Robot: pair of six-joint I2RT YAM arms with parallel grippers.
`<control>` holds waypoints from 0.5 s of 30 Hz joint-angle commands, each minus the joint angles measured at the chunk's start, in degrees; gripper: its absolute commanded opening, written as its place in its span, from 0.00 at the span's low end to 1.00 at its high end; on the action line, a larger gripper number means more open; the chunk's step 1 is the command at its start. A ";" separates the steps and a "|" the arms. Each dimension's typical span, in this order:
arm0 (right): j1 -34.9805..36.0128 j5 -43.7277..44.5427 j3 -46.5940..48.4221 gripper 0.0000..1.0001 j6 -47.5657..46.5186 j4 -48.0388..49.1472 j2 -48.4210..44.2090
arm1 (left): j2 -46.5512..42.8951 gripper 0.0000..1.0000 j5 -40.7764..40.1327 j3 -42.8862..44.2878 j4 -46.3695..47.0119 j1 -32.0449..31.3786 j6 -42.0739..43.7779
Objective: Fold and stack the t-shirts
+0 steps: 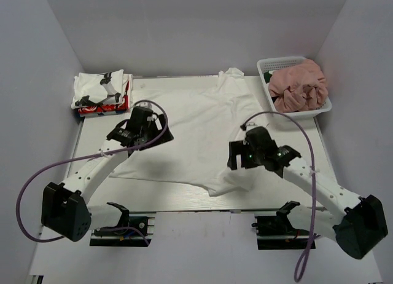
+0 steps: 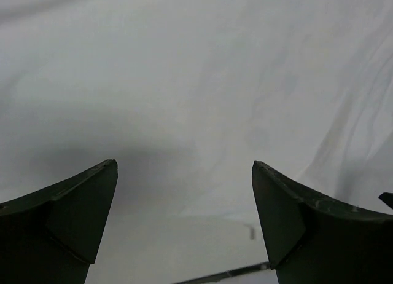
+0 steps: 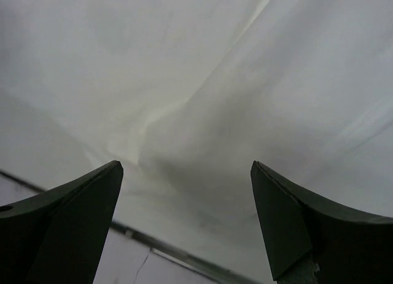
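On the worktop (image 1: 92, 133), the white t-shirt (image 1: 190, 124) could be dragged askew if pinched unevenly by the released left tool (image 2: 184, 167) and right tool (image 3: 186, 166).

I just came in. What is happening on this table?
A large white t-shirt lies spread on the table, not yet folded. The left gripper and the right gripper hover over it, both open, holding nothing. Two folded shirts sit stacked at the far left corner; a crumpled pink t-shirt waits in the white basket at far right.
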 commanded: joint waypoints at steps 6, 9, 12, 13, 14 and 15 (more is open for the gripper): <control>12.13 1.18 -12.09 0.90 12.20 -5.94 -5.66 | -6.76 1.00 4.39 -14.34 -1.31 -2.29 -4.90; 13.63 3.21 -12.71 0.90 12.12 -1.48 -0.48 | -7.99 1.00 4.91 -15.75 -1.84 -2.29 -5.52; 15.13 5.39 -12.27 0.90 13.07 4.07 4.36 | -9.39 1.00 4.39 -16.38 -1.22 -2.82 -5.52; 15.30 7.24 -12.09 0.90 13.60 5.12 5.16 | -9.92 1.00 4.39 -16.90 -1.22 -2.82 -5.52; 15.65 8.21 -11.83 0.90 14.83 5.74 6.38 | -9.93 1.00 3.43 -16.90 -2.09 -2.82 -5.52; 15.66 10.66 -12.18 0.86 15.79 9.49 7.00 | -10.54 1.00 2.11 -16.90 -2.63 -2.82 -5.52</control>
